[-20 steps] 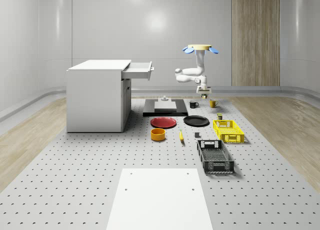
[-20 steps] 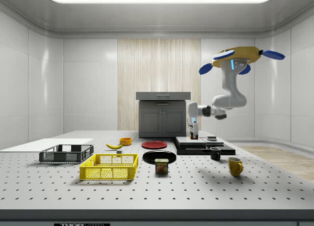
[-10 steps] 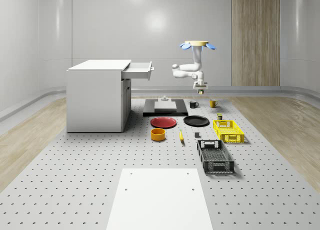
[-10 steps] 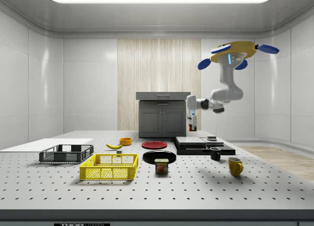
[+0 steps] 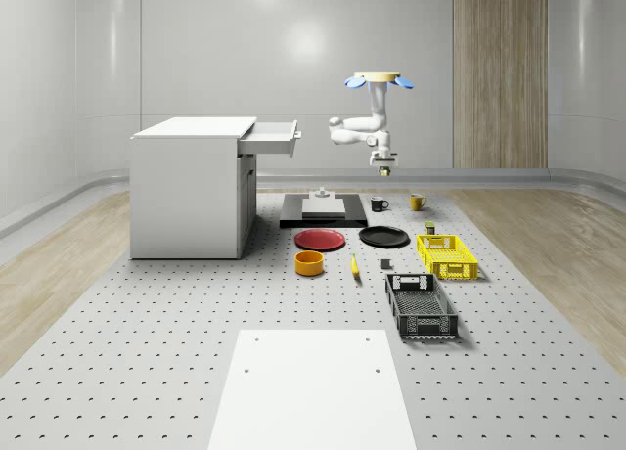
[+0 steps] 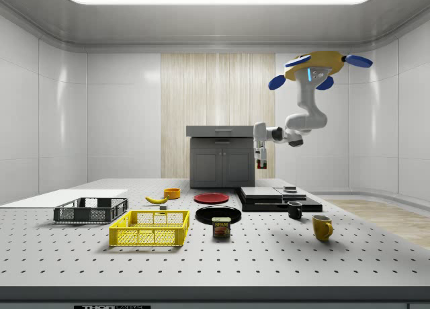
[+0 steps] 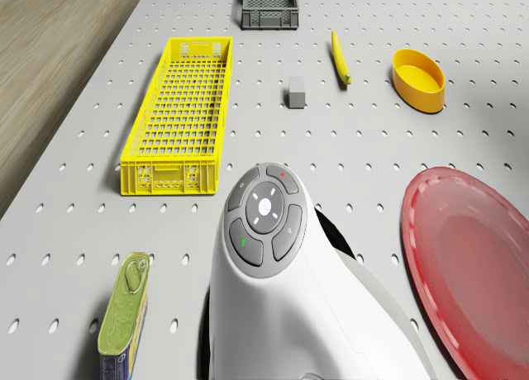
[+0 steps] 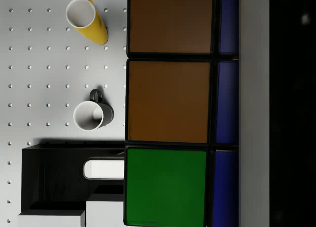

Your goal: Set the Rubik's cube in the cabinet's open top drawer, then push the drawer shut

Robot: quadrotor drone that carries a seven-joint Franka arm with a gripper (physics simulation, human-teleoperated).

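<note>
Since the earlier frame the drone has risen and neared the cabinet, its claw clenched on the Rubik's cube above the counter; light, rigid, slick-faced, it seems best gripped on flat opposite sides.

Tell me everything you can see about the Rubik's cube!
The Rubik's cube is up in the air, held in the gripper below the hovering drone, above the table near the two mugs and to the right of the cabinet in the whole-scene view. In the wrist view its near face shows two brown squares and one green square, with blue squares on the neighbouring side, all split by black lines. It looks like smooth plastic. In the side view it is a small reddish block.
</note>
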